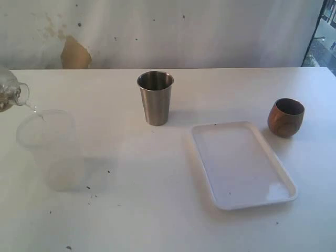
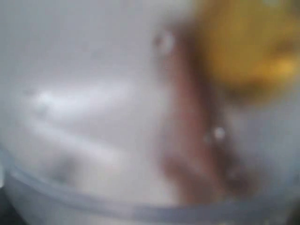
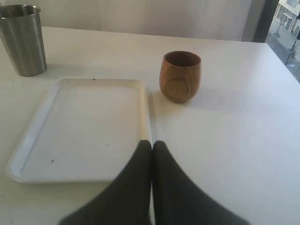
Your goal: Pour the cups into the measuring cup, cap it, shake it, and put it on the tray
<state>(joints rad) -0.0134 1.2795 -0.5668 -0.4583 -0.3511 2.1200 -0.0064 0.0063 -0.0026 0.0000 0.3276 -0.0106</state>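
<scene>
Measuring cup [image 1: 50, 157], steel tumbler [image 1: 155, 100], wooden cup [image 1: 286, 118], tray [image 1: 239, 165]: I count one of each. My right gripper [image 3: 152, 144] is closed, empty; the left gripper I cannot judge.

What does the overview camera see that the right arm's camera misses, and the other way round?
Only the exterior view: the tall clear measuring cup and a clear jug, cut off at the left edge. Only the right wrist view: the right arm's dark fingers, pressed together. Both: the steel tumbler, the white tray and the wooden cup beside it.
</scene>
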